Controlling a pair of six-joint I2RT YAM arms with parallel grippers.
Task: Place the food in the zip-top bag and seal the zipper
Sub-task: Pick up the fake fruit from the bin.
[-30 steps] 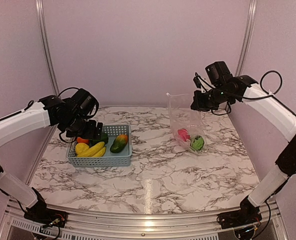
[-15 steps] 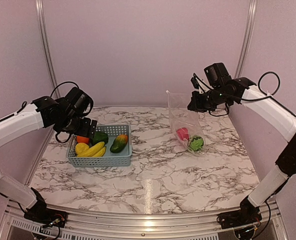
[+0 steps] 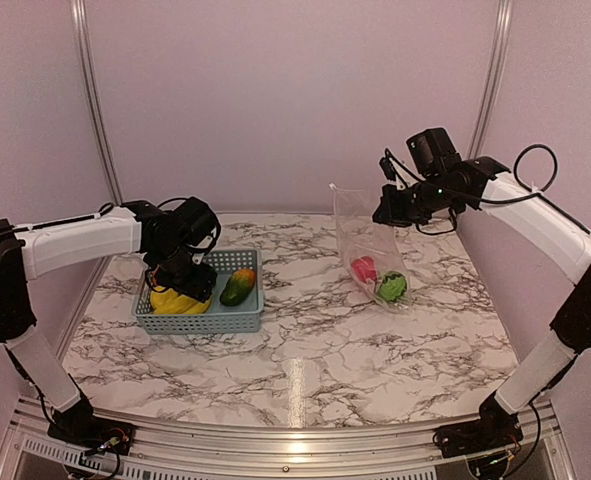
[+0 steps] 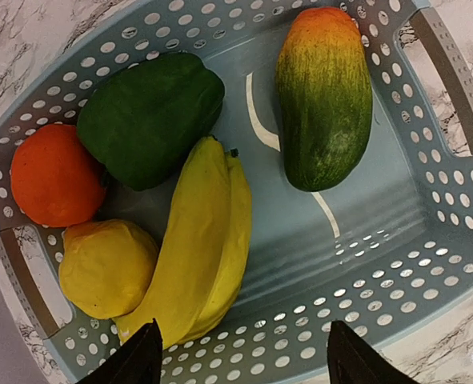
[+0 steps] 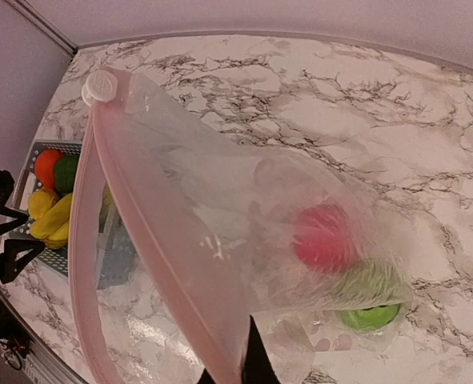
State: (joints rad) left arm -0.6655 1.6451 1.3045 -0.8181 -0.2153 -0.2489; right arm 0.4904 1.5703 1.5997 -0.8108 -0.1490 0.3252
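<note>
My left gripper (image 3: 181,277) hangs open and empty just above the grey-blue basket (image 3: 227,319). In the left wrist view its gripper (image 4: 244,362) is over the near wall, with a yellow banana (image 4: 200,248), lemon (image 4: 104,268), orange (image 4: 54,176), green pepper (image 4: 148,116) and green-orange mango (image 4: 324,96) below. My right gripper (image 3: 385,212) is shut on the mouth edge of the clear zip-top bag (image 3: 370,245) and holds it up. The pinkish zipper (image 5: 140,232) gapes open. A red apple (image 5: 324,236) and a green melon (image 5: 368,296) lie in the bag's bottom.
The basket stands at the left on the marble table (image 3: 315,350). The bag's bottom rests on the table at the right. A white slider (image 5: 100,84) sits at the far end of the zipper. Walls stand close behind and on both sides.
My left gripper has swung right and down from the basket's left end to above the fruit in it. The right gripper has shifted slightly left with the bag.
</note>
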